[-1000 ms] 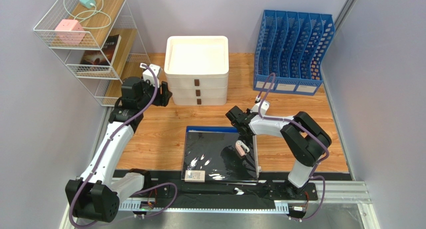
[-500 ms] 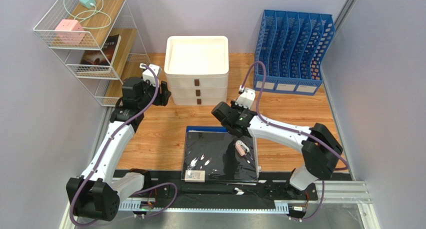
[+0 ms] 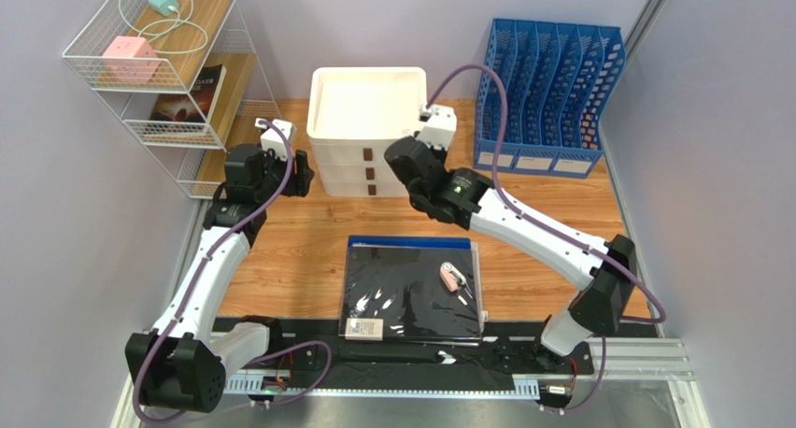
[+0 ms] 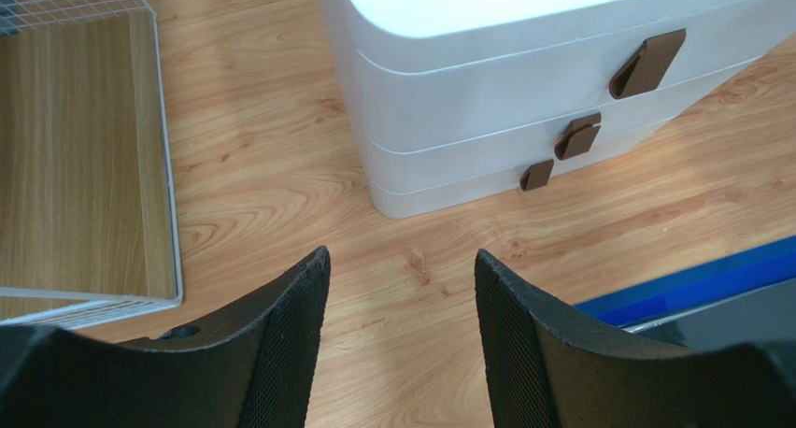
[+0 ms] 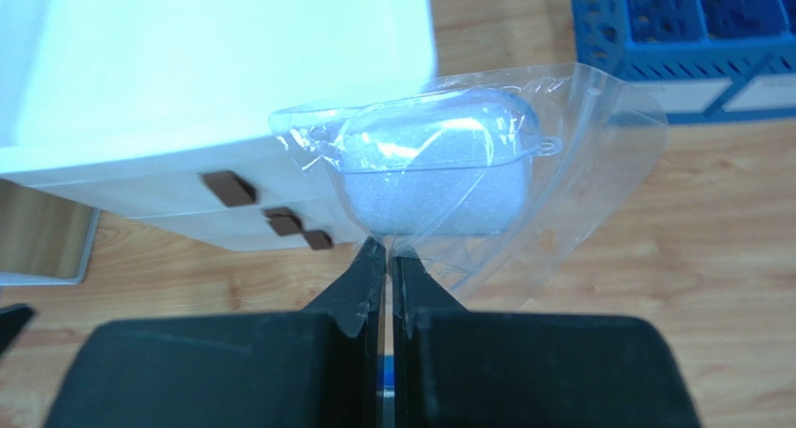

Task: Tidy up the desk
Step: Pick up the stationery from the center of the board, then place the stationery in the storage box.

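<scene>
The light wooden desk holds a white three-drawer unit at the back middle. My right gripper hovers at the unit's front right corner. In the right wrist view it is shut on the edge of a clear plastic bag with a clear rounded case inside; the drawers' brown handles show behind it. My left gripper is open and empty, left of the unit above bare desk. The drawer unit shows ahead of it.
A black folder with a blue edge lies at the front middle, with a small pink item and a white label on it. A blue file rack stands back right. A white wire shelf stands back left, its corner close to my left gripper.
My right arm has swung from over the black folder back and left to the drawer unit, carrying the clear bag. My left gripper has shifted slightly left.
</scene>
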Available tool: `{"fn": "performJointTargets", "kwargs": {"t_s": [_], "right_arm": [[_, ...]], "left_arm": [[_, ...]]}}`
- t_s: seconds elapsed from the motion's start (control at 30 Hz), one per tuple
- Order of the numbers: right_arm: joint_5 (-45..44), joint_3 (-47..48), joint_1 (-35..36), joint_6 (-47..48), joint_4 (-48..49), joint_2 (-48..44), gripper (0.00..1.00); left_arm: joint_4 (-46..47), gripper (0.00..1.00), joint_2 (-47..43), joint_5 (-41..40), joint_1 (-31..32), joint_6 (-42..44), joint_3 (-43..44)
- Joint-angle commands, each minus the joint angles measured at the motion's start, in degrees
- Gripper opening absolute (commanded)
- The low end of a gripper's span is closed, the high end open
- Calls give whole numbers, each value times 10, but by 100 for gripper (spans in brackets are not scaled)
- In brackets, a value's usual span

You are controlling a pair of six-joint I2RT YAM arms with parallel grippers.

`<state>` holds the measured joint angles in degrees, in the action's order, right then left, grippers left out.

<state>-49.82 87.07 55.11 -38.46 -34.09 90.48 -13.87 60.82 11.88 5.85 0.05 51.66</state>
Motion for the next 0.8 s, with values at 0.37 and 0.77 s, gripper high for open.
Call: {"fn": "performJointTargets", "kwargs": {"t_s": [0.37, 0.77], "right_arm": [[227, 456, -100, 115, -105, 295, 0], [274, 433, -148, 128, -50, 312, 29]], "left_arm": [[77, 64, -34, -19, -4, -29, -40], [87, 64, -37, -19, -6, -29, -46]]}}
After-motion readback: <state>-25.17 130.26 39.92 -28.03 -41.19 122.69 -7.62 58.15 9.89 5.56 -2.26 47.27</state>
